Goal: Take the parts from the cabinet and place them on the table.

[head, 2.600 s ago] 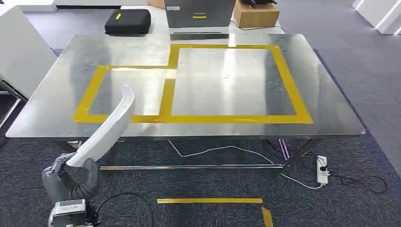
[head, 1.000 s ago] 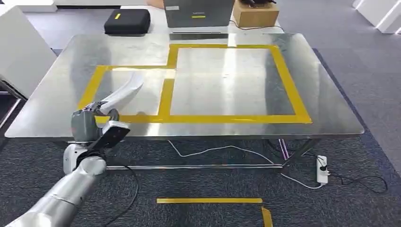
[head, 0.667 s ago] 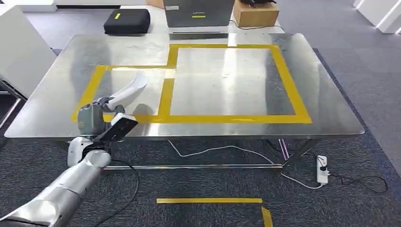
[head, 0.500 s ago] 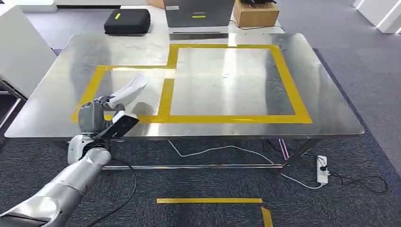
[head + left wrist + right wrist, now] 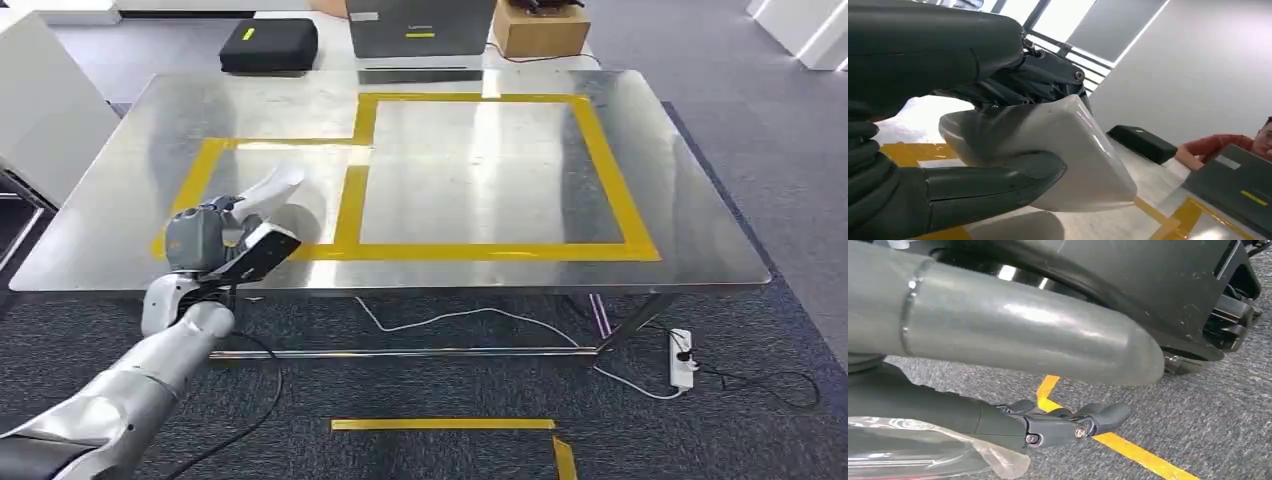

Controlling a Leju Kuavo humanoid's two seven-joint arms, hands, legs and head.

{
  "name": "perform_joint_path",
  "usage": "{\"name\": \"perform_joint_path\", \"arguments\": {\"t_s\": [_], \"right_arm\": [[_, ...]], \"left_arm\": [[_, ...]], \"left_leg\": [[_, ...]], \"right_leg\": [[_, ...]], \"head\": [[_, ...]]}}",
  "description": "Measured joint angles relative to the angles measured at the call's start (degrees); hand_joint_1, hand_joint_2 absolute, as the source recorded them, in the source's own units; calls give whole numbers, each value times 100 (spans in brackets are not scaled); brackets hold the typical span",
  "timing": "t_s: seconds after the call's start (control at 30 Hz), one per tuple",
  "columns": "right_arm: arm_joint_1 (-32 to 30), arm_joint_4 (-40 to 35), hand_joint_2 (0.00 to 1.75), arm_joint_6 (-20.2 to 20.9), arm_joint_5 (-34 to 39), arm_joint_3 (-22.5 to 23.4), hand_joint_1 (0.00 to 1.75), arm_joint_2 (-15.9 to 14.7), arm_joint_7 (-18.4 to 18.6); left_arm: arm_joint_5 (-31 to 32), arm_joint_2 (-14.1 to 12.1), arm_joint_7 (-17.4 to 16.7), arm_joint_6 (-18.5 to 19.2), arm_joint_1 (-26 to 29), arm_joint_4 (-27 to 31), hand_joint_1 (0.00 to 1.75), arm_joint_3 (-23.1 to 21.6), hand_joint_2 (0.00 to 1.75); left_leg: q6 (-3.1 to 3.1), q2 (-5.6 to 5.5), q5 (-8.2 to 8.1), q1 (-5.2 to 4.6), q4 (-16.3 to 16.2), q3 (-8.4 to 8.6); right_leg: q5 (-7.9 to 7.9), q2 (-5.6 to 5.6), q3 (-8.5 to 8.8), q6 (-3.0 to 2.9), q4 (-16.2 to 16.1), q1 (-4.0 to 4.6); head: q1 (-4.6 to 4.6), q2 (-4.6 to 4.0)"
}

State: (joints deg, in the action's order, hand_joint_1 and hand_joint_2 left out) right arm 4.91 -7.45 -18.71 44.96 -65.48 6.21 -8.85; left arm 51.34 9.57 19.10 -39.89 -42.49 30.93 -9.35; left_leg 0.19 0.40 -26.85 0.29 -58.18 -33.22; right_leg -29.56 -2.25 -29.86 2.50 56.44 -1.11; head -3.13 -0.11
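— White plastic, that curved part (image 5: 268, 192), and the left hand (image 5: 200, 238) has it clamped by one end; the free end reaches out past the fingers over the table (image 5: 480, 170).

— Clamped how?

— From the wrist camera the thick grey thumb (image 5: 993, 184) is pressed under the part (image 5: 1063, 150) and the darker fingers (image 5: 1048, 82) wrap over the top of it. It is low, just above the steel, inside the smaller yellow-taped box (image 5: 205, 170). Whether its tip touches the surface I cannot tell.

— And the hand itself?

— At the near edge of the table, over the tape line on the robot's side. The bigger taped square (image 5: 600, 170) is off beyond it, toward the robot's right.

— The right hand?

— The right hand (image 5: 1068, 422) hangs low over grey carpet (image 5: 1218, 405) with a yellow floor stripe (image 5: 1128, 450) under it. Its dark fingers are curled in close together; there is clear plastic film (image 5: 923, 450) right beside them, but whether they pinch it I cannot tell.

— Anything past the part?

— A black case (image 5: 268, 45) and a grey laptop (image 5: 420, 28) at the far side of the table, and a person in a red sleeve (image 5: 1213, 146) behind them.
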Motion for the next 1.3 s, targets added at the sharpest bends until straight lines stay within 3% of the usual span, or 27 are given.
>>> {"name": "perform_joint_path", "arguments": {"t_s": [0.9, 0.93, 1.13, 1.17, 1.3], "right_arm": [[8, -4, 0, 70, -103, -151, 0, -2, 46], [8, -7, 0, 72, -105, -157, 0, -2, 46], [10, -7, 0, 105, -155, -240, 0, -2, 55], [11, -9, 0, 109, -157, -245, 0, -2, 55], [11, -9, 0, 125, -170, -275, 0, -2, 64]], "left_arm": [[577, 81, -326, -2, -259, -568, 175, 44, 175], [593, 83, -336, -2, -258, -588, 0, 41, 175], [780, 111, -539, 54, -257, -717, 0, -19, 175], [811, 111, -577, 74, -256, -741, 0, -44, 0], [658, 118, -612, 227, -235, -804, 0, -68, 0]], "left_leg": [[0, 0, 0, 0, 0, 0], [0, 0, 0, 0, 0, 0], [0, 0, 0, 0, 0, 0], [0, 0, 0, 0, 0, -1], [0, 0, 0, 0, 0, 0]], "right_leg": [[0, 0, 0, 0, 0, 0], [0, 0, 0, 0, 0, 0], [0, 0, 0, 0, 0, 0], [0, 0, 0, 0, 0, 0], [0, 0, 1, 0, 0, 0]], "head": [[0, 0], [-2, 0], [-2, 0], [-2, 0], [-2, 0]]}}
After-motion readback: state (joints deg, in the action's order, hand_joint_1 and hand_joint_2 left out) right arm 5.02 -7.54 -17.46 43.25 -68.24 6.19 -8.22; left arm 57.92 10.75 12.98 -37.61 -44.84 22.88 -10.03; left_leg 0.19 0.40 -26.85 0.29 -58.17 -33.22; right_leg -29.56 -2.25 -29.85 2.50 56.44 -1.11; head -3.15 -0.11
